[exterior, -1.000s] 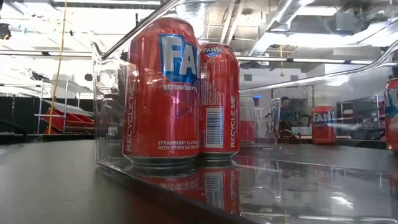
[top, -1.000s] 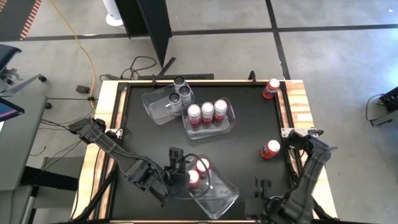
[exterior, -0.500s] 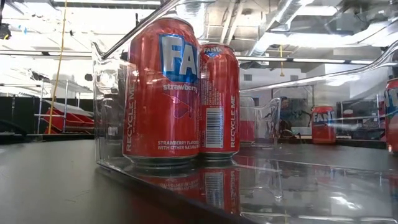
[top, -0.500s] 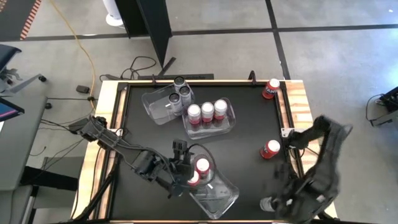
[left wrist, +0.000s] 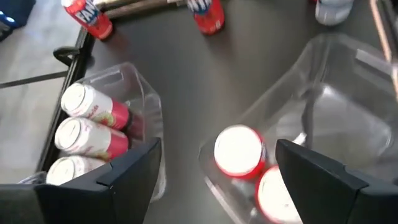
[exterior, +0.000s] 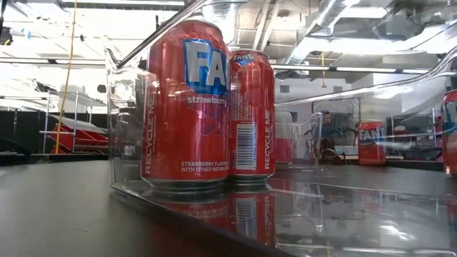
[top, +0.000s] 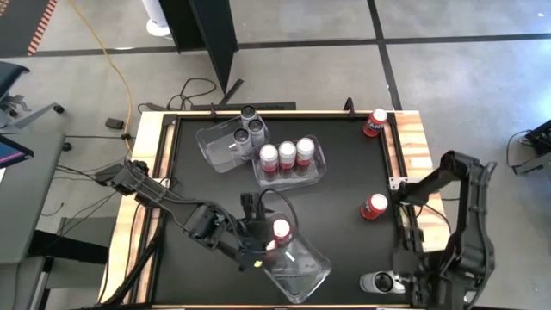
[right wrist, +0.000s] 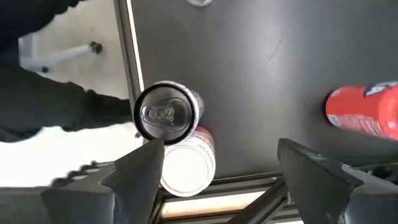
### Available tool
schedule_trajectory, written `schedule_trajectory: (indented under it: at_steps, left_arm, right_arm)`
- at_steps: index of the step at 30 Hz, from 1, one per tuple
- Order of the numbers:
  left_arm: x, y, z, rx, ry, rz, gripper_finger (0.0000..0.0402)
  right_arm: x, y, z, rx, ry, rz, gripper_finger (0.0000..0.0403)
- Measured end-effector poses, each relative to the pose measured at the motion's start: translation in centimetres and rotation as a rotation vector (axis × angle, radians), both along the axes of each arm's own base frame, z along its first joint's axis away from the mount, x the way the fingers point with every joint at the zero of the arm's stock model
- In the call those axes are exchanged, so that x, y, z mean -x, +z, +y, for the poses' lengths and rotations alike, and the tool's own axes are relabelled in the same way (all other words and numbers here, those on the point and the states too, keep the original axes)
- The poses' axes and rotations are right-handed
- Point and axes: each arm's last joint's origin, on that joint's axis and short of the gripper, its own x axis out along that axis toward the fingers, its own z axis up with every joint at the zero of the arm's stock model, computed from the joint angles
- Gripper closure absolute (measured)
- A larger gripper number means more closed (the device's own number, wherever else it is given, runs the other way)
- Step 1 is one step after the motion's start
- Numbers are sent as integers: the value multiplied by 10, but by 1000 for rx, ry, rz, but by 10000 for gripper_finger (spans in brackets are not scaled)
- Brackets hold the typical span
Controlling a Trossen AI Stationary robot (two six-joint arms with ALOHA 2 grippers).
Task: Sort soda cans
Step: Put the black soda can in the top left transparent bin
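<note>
Tool (left wrist: 214, 180) above Fanta cans (exterior: 187, 107) (strawberry).

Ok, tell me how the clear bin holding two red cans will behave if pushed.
It probably slides easily: the black tabletop looks smooth. With both red cans upright at one end of the clear bin, it may pivot, and they might topple if jerked.

1. Two red soda cans (exterior: 207, 107) stand upright and touching inside a clear plastic bin (exterior: 128, 121), the nearer one partly covering the one behind it.
2. The bin rests on the dark tabletop (exterior: 64, 214), and the bin's shiny floor mirrors the cans.
3. Farther back stands another red can (exterior: 370, 143), and a fourth (exterior: 450, 132) shows at the edge.
4. No jaws show, so nothing can be placed against them.
</note>
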Motion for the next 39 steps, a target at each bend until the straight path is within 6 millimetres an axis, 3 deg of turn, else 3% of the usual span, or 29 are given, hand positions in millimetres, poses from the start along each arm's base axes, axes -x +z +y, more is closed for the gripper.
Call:
schedule_trajectory:
  at_steps: [8, 14, 30, 39]
  left_arm:
    - [-8, 9, -4, 58, 52, -150, 93]
    - [-12, 12, -4, 72, 57, -194, 93]
    - [-12, 13, -5, 82, 67, -206, 93]
    - [-9, 12, -10, 76, 46, -202, 93]
  right_arm:
    - [-4, -29, 33, 89, 196, 36, 25]
    - [-13, -41, 44, 115, 286, 34, 4]
    - [-53, -89, 60, 193, 380, 221, 4]
    - [-64, -104, 64, 191, 399, 261, 43]
